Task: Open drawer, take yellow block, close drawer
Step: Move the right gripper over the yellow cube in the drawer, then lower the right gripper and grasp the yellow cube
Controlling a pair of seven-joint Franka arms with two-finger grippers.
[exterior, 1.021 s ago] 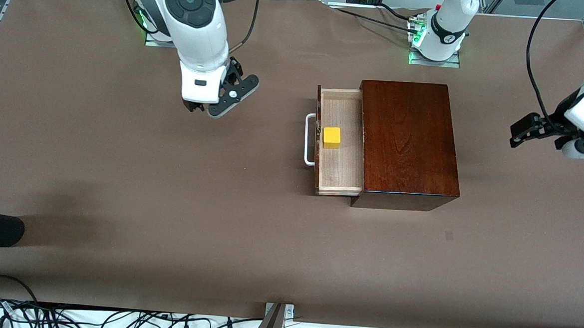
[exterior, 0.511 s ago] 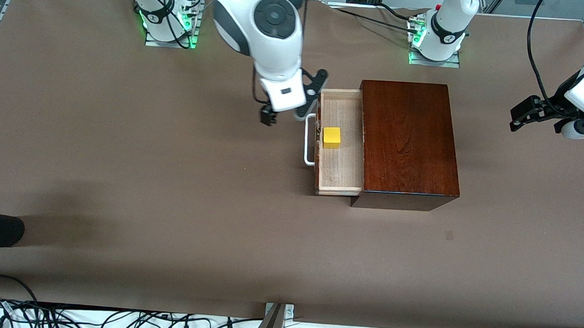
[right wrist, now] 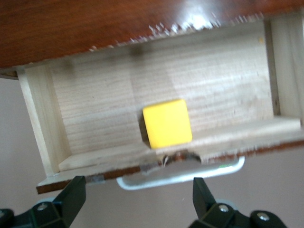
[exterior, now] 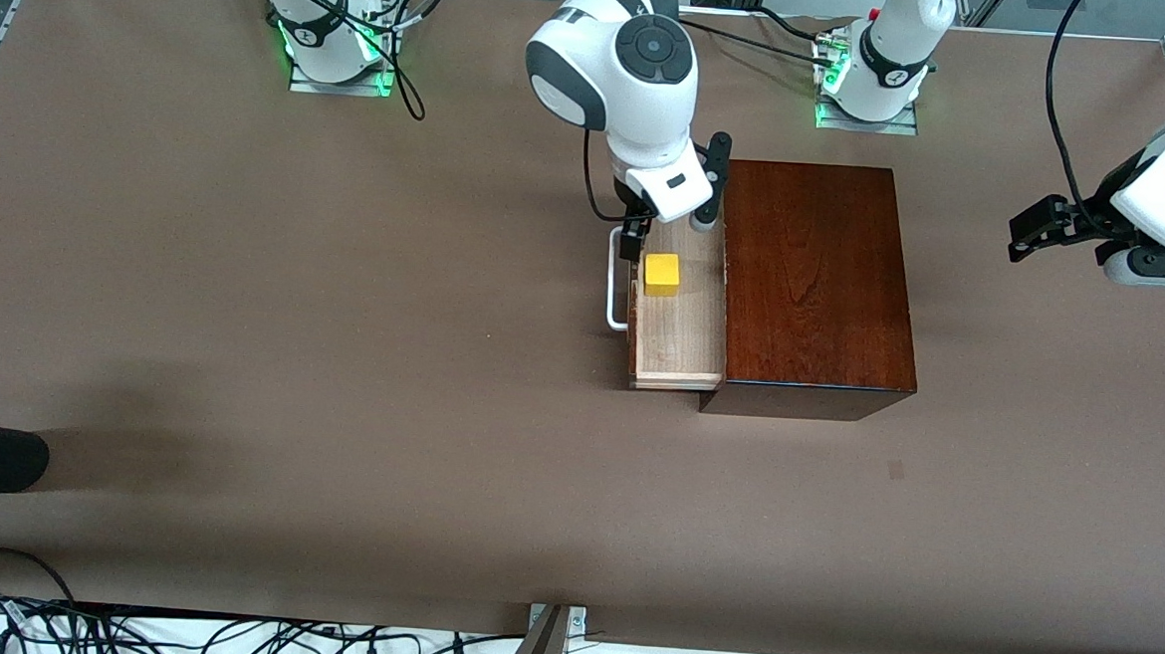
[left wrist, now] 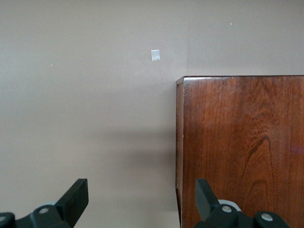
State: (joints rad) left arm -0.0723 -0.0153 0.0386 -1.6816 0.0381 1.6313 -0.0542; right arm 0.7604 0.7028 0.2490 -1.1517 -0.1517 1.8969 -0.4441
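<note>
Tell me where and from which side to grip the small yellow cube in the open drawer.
Take the small bright yellow cube from straight above, across its two free side faces. It sits flat on the pale wooden drawer tray, close against the tray's front wall, so that face is blocked. The right tool hangs open over the tray; the left tool waits over the table.

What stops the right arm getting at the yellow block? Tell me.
Probably nothing. The drawer is pulled out, and the yellow block lies uncovered in its tray, against the front board. The right gripper hangs over the tray with fingers spread wider than the block. The left gripper waits off to the side.
</note>
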